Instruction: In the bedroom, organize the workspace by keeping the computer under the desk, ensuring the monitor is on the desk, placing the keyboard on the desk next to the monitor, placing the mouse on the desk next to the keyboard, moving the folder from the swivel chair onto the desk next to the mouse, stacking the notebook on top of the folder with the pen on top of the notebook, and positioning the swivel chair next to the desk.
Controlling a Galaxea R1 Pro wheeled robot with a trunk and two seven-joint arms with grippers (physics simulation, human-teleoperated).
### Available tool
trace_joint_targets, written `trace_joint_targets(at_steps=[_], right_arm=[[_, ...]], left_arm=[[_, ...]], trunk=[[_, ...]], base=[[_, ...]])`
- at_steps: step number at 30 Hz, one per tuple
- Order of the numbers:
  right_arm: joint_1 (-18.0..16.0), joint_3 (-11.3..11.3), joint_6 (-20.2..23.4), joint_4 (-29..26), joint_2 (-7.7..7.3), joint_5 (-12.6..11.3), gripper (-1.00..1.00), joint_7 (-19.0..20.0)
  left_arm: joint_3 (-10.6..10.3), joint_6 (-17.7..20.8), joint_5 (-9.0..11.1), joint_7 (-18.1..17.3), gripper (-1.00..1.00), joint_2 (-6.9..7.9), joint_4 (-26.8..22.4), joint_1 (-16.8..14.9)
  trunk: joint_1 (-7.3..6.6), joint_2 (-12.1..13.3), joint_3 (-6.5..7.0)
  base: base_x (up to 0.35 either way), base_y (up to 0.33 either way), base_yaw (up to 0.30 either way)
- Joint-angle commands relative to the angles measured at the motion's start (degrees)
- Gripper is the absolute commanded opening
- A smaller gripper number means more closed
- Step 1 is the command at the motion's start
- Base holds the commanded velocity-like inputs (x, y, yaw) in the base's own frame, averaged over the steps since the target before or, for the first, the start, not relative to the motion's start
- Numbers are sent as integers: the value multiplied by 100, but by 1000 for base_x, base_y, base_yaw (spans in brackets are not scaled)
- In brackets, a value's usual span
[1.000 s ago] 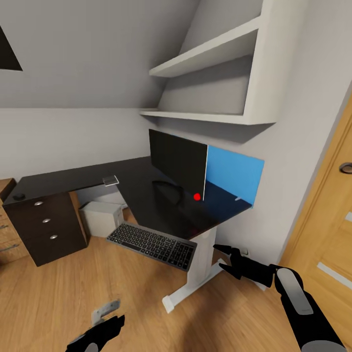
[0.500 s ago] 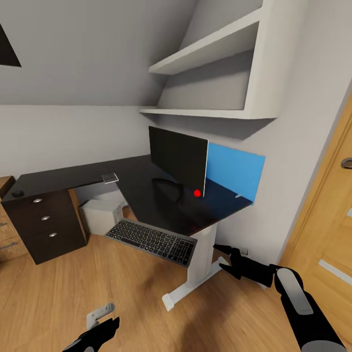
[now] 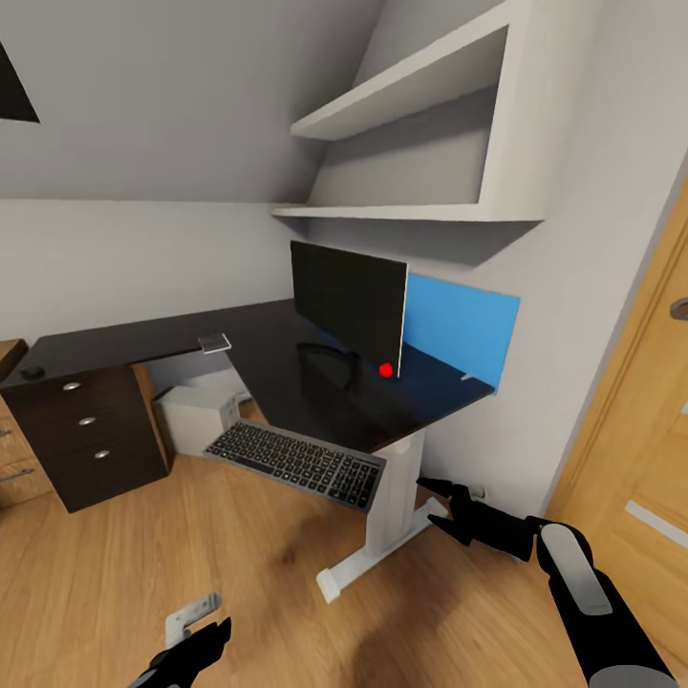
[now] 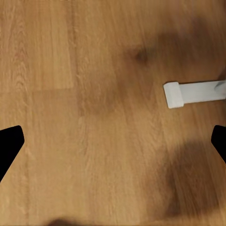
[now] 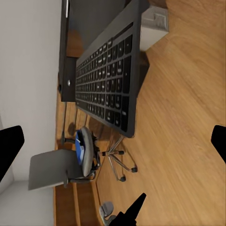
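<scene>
Left pincer [image 3: 196, 642] at 7 o'clock, fingers spread, empty above wood floor. Mouse [image 3: 33, 372] at 9 o'clock on black surface [image 3: 287, 382]; computer [image 3: 196, 420] beneath; keyboard [image 3: 294, 463] below its front edge; monitor [image 3: 349, 308] upright at center. Right pincer [image 3: 438, 504] at 4 o'clock, spread, empty.

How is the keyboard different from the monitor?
The monitor stands upright on the desk; the keyboard lies flat, low beside the desk's white leg, not on the top. The monitor's face is a smooth blank screen; the keyboard's is covered in rows of small keys. Both are dark, thin and wide.
</scene>
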Motion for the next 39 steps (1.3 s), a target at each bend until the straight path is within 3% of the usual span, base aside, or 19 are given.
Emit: trace_joint_targets(at_steps=[1, 18, 39], right_arm=[[-5, -9, 26, -1, 2, 56, 100, 57], [-5, 2, 23, -18, 11, 64, 100, 57], [-5, -8, 26, -27, -4, 64, 100, 64]], left_arm=[[-21, -1, 42, 49, 100, 7, -10, -3], [-23, -35, 23, 62, 100, 7, 4, 6], [-24, -26, 40, 66, 100, 7, 143, 6]], trunk=[[22, -45, -24], [396, -726, -330], [396, -726, -330]], base=[[0, 0, 0], [0, 0, 0], [5, 0, 145]])
